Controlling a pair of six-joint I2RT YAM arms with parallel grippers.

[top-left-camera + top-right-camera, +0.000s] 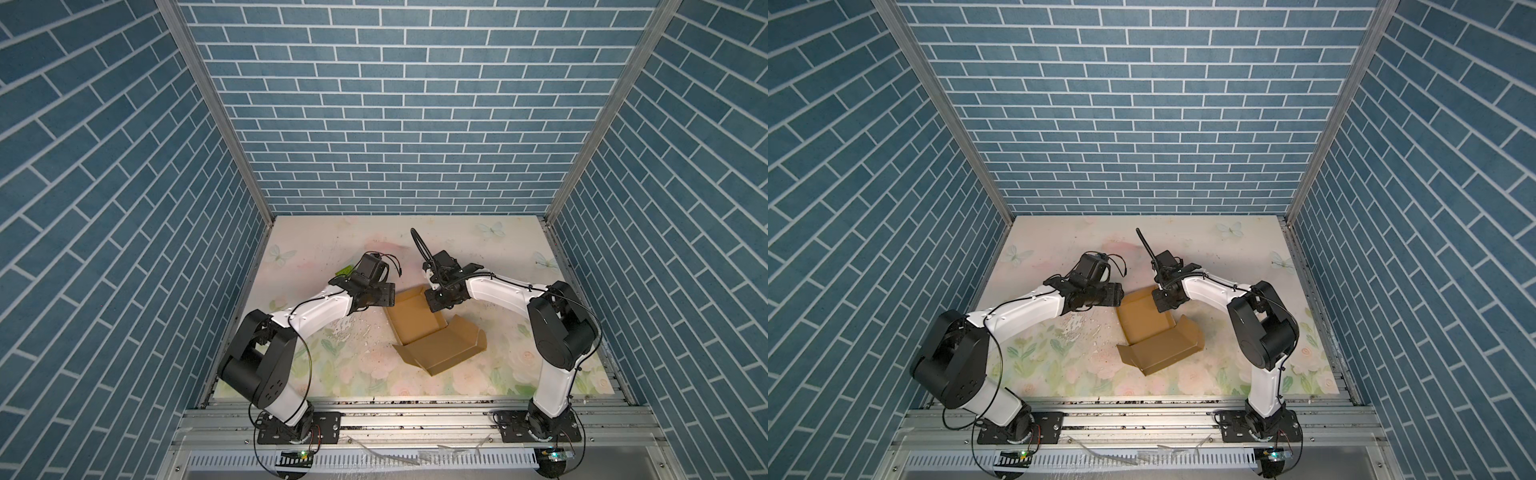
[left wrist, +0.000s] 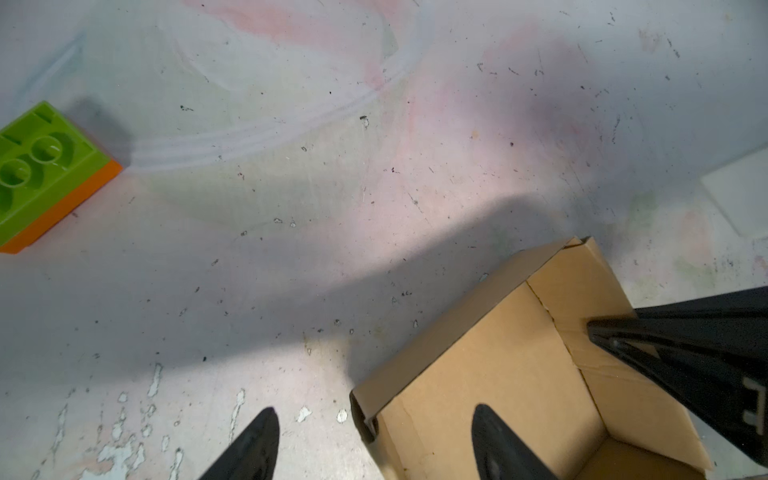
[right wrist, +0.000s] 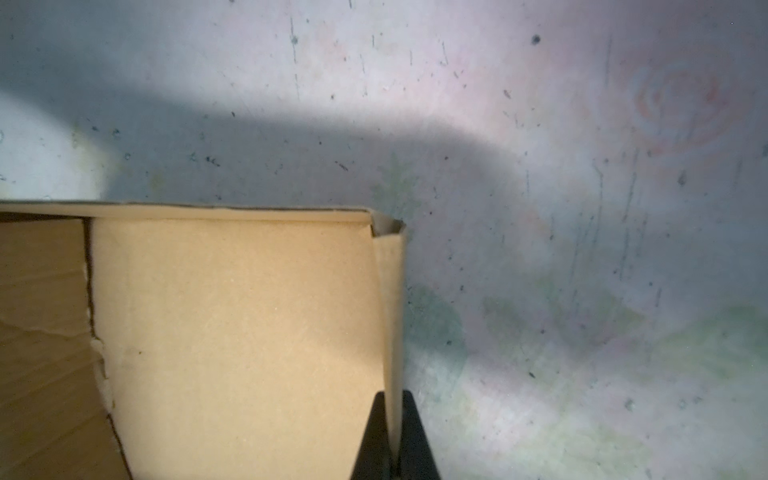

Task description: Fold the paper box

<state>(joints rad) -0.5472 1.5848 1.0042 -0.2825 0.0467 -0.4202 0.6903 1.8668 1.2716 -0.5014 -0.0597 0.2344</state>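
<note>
Top views both show me the floral desk [image 1: 353, 374] with the paper box [image 1: 415, 324] near its middle, partly formed: a tray with raised walls and, on the side away from both arms' tips, the lid panel lying open with its side flaps turned up. My right end effector [image 3: 392, 399] sits at the box's right wall; the right wrist view shows its fingers pinched tight on that thin upright cardboard, close to a corner. My left end effector [image 2: 374, 419] hangs over the box's left wall, jaws spread wide, one finger inside the tray and one outside. A green toy brick [image 2: 45, 166] on an orange layer sits apart from the box, beyond the left end effector
</note>
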